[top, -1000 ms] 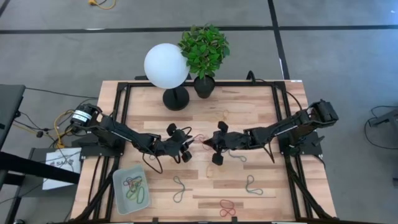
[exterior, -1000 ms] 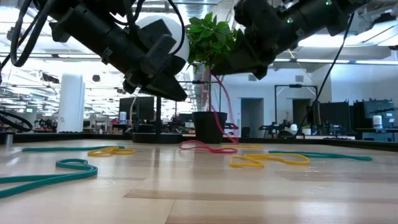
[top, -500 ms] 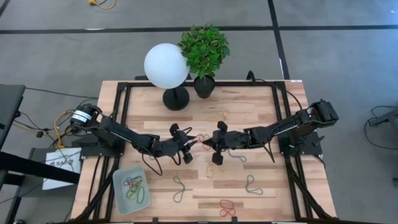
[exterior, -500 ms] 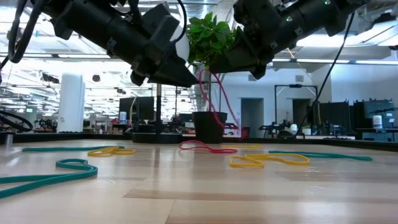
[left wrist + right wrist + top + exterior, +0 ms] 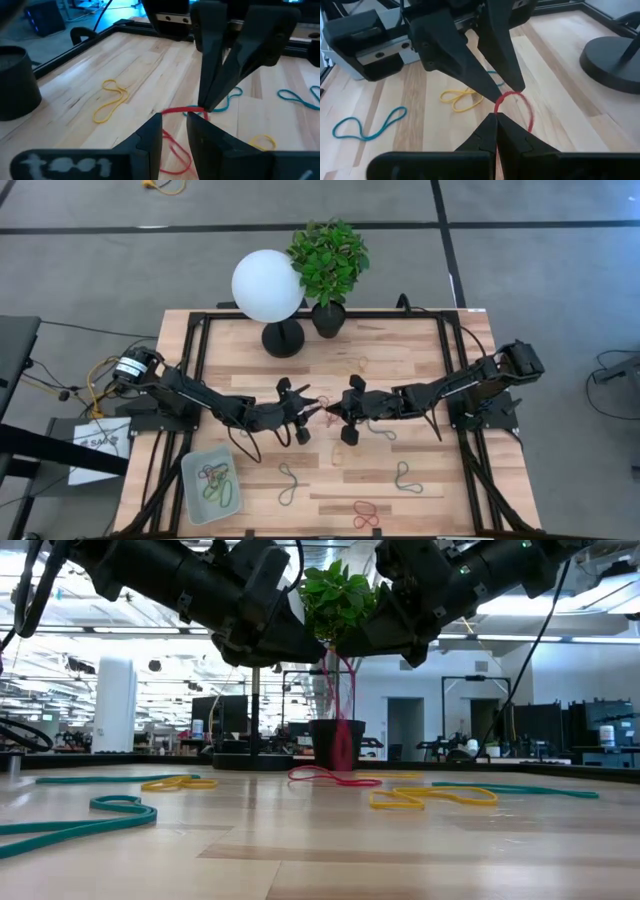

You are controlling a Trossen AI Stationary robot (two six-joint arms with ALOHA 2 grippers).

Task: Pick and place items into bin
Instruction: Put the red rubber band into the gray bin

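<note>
A red rubber band point(image 5: 337, 700) is held up over the middle of the table by my right gripper point(image 5: 331, 411), which is shut on it. My left gripper point(image 5: 312, 412) faces it tip to tip. It is open by a narrow gap point(image 5: 174, 131), and its fingers stand on either side of the band's raised part point(image 5: 177, 110). The pale bin point(image 5: 192, 465) sits at the table's near left corner with several bands in it. Other bands lie loose on the wood: green point(image 5: 288, 483), teal point(image 5: 405, 477), red point(image 5: 365, 513) and yellow point(image 5: 112, 100). My right gripper pinches the red band's upper part point(image 5: 496, 111) between its two fingertips, coming from the table's right and slanting down. The band arches up beside the tips and hangs below them, slack, with its lower end free above the table point(image 5: 335, 778). My left gripper: I cannot tell whether its fingers touch the band.
A white globe lamp point(image 5: 268, 285) on a black base point(image 5: 283, 338) and a potted plant point(image 5: 328, 260) stand at the far edge. A teal band point(image 5: 380, 430) lies under my right arm. Bare wood lies between the bin and the near bands.
My left gripper has moved toward the table's right and a little up, until its tips meet my right gripper's tips at the red band. The band, which hung slanting before, now hangs nearly straight down; its lower end swings free above the table.
</note>
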